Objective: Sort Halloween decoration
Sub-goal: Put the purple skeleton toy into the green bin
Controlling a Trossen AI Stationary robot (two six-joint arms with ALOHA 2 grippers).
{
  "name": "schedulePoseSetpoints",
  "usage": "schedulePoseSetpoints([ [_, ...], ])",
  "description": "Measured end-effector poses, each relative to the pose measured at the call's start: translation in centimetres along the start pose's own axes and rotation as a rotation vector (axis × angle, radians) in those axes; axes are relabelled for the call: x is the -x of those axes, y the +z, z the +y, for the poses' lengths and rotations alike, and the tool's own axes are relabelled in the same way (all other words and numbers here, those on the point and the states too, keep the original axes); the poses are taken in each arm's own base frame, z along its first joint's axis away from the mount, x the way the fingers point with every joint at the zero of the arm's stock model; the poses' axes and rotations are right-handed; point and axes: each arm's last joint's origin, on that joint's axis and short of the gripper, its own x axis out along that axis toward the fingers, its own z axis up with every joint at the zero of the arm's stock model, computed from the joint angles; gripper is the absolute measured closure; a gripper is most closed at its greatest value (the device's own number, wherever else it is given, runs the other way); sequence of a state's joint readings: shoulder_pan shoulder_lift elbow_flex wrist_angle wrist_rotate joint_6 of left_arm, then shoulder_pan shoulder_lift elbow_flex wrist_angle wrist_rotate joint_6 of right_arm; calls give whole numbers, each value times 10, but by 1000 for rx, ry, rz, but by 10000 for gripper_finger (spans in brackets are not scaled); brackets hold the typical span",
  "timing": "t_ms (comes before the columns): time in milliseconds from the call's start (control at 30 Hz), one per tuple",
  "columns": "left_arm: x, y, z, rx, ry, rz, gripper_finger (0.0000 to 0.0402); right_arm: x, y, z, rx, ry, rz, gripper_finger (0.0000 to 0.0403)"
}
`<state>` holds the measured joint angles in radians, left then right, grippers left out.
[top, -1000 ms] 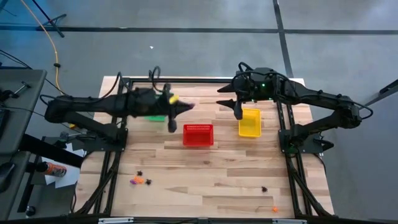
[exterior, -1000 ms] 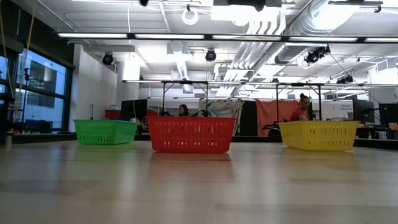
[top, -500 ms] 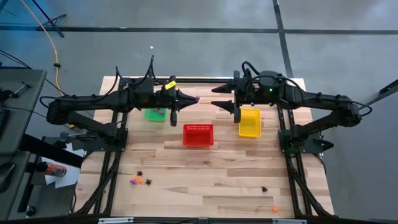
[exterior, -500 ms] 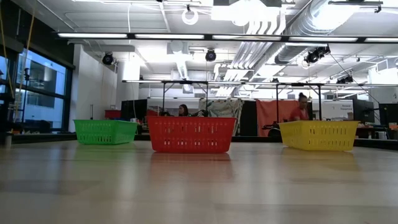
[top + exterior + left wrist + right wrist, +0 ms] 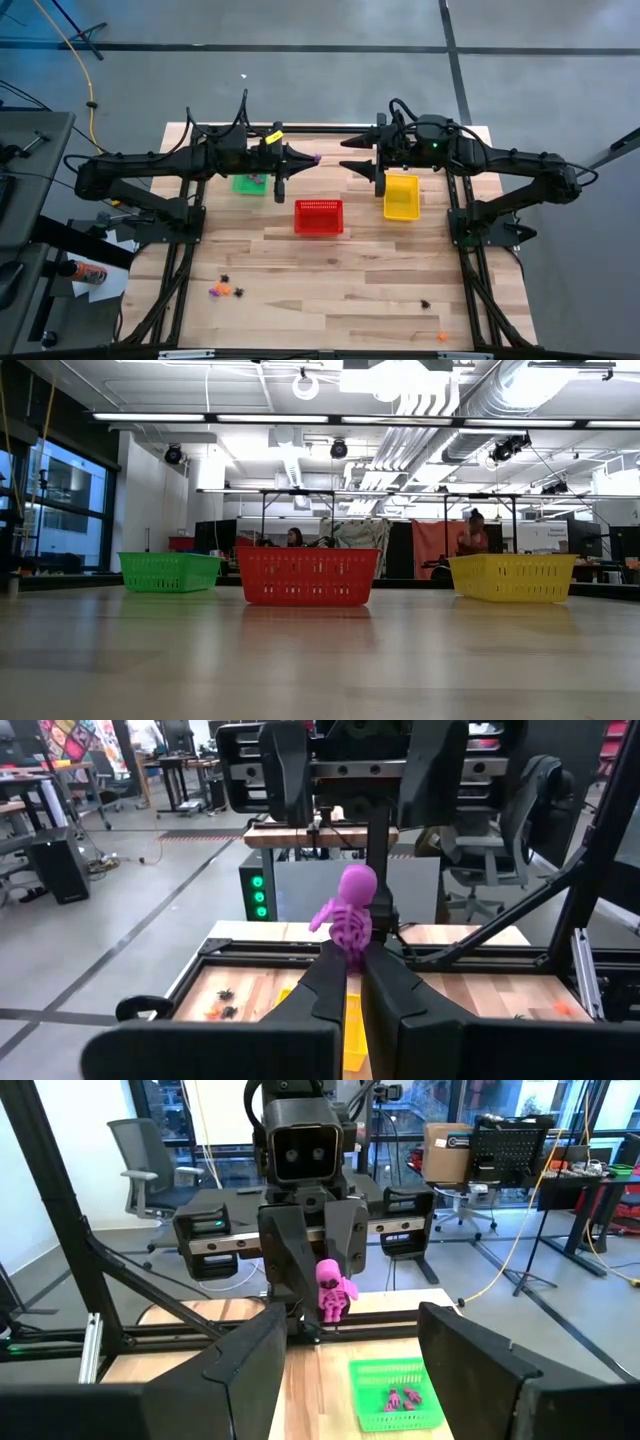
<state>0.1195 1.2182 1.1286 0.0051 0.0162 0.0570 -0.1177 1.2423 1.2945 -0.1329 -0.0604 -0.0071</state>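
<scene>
- Left wrist view: purple skeleton (image 5: 350, 915) pinched at the legs by the left gripper (image 5: 352, 958), fingers (image 5: 325, 985) shut on it; torso and skull clear beyond the tips.
- Long axis roughly in line with the fingers, sticking out past them; held high off the table (image 5: 330, 270), touching nothing else.
- High view: skeleton (image 5: 316, 158) in the gap between the two arms, at the table's far edge.
- Right gripper (image 5: 348, 158) just beside it, jaws part open, empty, aimed straight at the figure.
- Right wrist view: skeleton (image 5: 331, 1290) dead ahead, centred between the right gripper's own fingers (image 5: 250, 1355), not yet between them.
- Green basket (image 5: 247, 184) under the left wrist, back along the left arm from the fingertips; purple pieces (image 5: 401, 1399) already inside, two or three, too small to count surely.
- Judged: left arm far nearer the green basket; a drop there calls for pulling back and down, while a pass across only needs the right jaws closing in.
- Baskets: three, one green, one red (image 5: 319, 217), one yellow (image 5: 401, 197), in a row, well apart.
- Loose trinkets on the near table: cluster of about four (image 5: 226, 289) on the left side (purple, orange, black), one black (image 5: 425, 303) and one orange (image 5: 441, 337) on the right side.
- Low view: same three baskets, no gripper in sight.
</scene>
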Motion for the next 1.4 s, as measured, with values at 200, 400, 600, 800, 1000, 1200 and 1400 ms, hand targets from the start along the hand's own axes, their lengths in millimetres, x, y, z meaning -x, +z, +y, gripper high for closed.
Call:
schedulePoseSetpoints([
  [200,0,0,0,0,19,1,401,0,0,0,19,0,1,181],
  [400,5,-10,13,-12,329,132,401,0,-2,-5,16,-17,20,181],
  [600,29,-53,57,159,636,549,401,1,-6,-12,-15,-44,57,181],
  [800,51,-110,94,339,855,926,401,2,-7,-18,-20,-68,72,181],
  [1000,60,-170,113,552,740,1071,401,2,-8,-20,-41,-74,78,181],
  [1200,57,-182,128,363,506,1306,401,2,-12,-19,-53,-74,116,181],
  [1400,43,-188,139,-26,170,1423,401,2,-13,-19,-86,-76,125,181],
])
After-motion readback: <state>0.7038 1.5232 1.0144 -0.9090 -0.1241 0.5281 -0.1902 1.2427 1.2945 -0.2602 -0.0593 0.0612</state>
